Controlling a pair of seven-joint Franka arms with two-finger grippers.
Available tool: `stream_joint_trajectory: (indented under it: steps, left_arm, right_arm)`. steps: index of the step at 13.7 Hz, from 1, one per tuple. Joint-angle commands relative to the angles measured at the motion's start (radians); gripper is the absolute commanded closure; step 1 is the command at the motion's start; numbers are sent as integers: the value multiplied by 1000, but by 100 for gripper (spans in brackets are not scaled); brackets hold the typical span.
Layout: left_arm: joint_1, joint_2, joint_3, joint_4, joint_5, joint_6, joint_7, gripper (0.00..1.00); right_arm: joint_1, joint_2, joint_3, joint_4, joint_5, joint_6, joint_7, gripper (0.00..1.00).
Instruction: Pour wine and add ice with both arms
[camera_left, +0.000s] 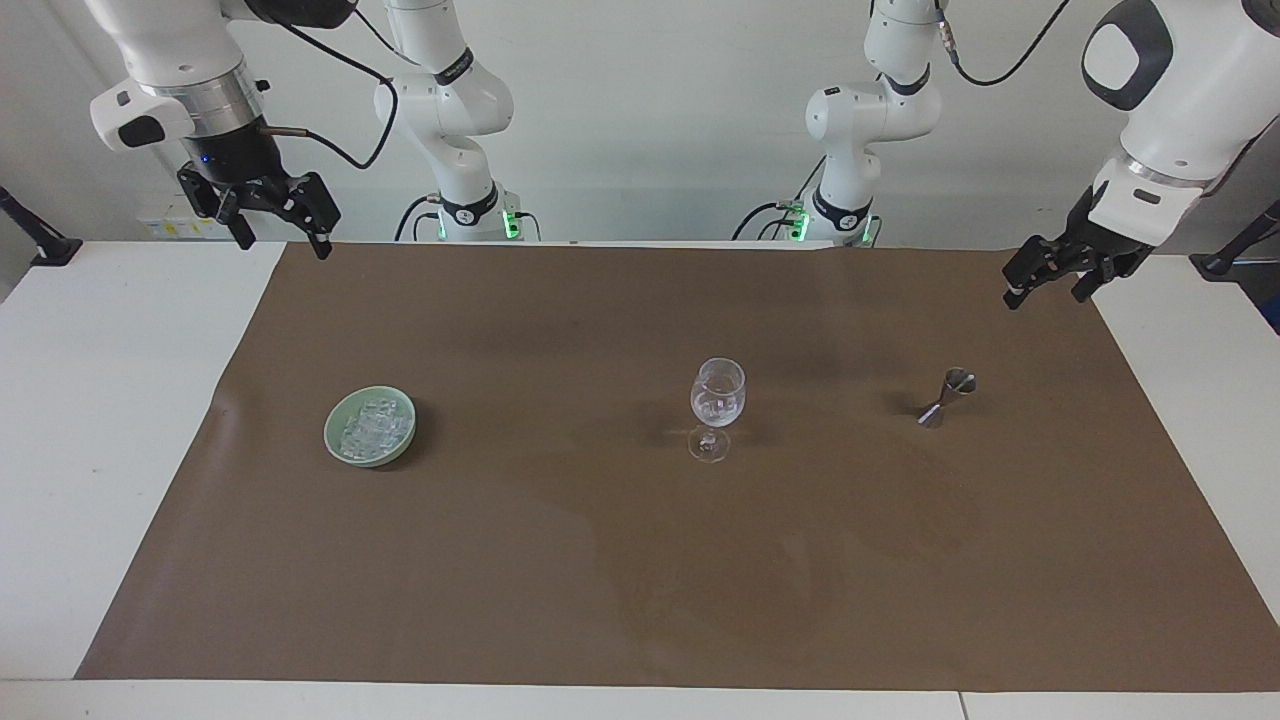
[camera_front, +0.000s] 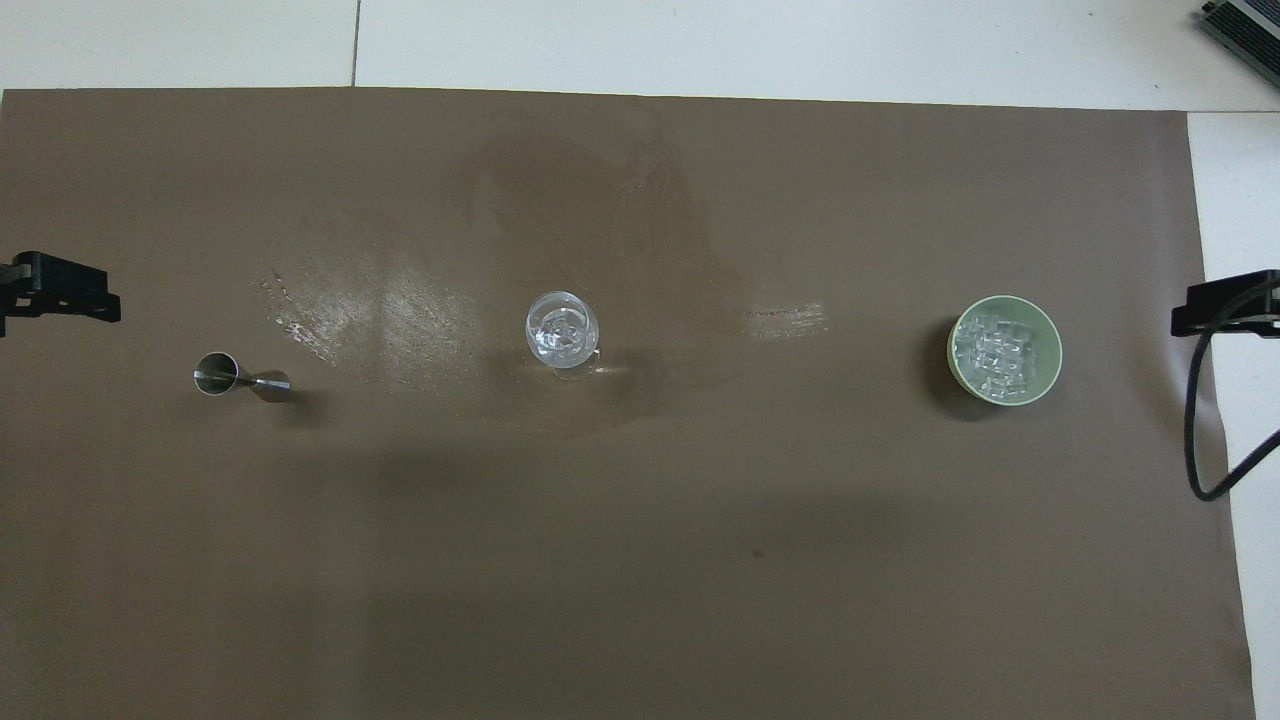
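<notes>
The stemmed clear wine glass (camera_left: 717, 404) is seen upright at the middle of the brown paper mat (camera_left: 640, 560), with small clear pieces visible in its bowl, so the pouring and icing steps are judged to be finished or nearly so. The ice (camera_left: 371, 428), a heap of small glassy colourless cubes, is held in a shallow pale green ceramic bowl (camera_left: 338, 452) toward the right arm's end of the bench (camera_left: 90, 420). A small polished steel double-cone jigger (camera_left: 947, 397) is seen standing upright on the mat toward the left arm's end.

The right gripper (camera_left: 277, 232) is raised over the mat's edge at its own end, fingers apart and nothing held. The left gripper (camera_left: 1042, 282) hangs over the mat's corner at its end, fingers likewise apart and empty; this arm is taken to be waiting.

If more ice is wanted, a descent onto the bowl and a light pinch on one slippery cube would be called for. The mat is matte, with a glossy damp-looking patch near the glass.
</notes>
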Motion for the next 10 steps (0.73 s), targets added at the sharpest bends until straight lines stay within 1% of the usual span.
stream_joint_trajectory:
  steps: [1,3,5,7,9,10]
  left_arm:
    - [7,-22,-4,-24,13,-6,12,0]
    - [7,-21,-6,-24,13,-6,7,0]
    - [-10,-21,-9,-24,13,9,12,0]
    - [-9,-21,-10,-24,13,25,44,0]
    - [-9,-22,-6,-29,13,11,175,0]
    - [-9,-22,-7,-30,13,6,202,0]
  right_arm:
    - [-12,1,3,25,20,-48,-31,0]
    - [-9,1,3,29,19,-96,-31,0]
    - [0,1,1,29,13,-93,-40,0]
    - [21,19,-29,45,8,-96,-48,0]
    - [35,16,-29,42,5,-93,-59,0]
    - [35,8,-28,36,5,-91,-63,0]
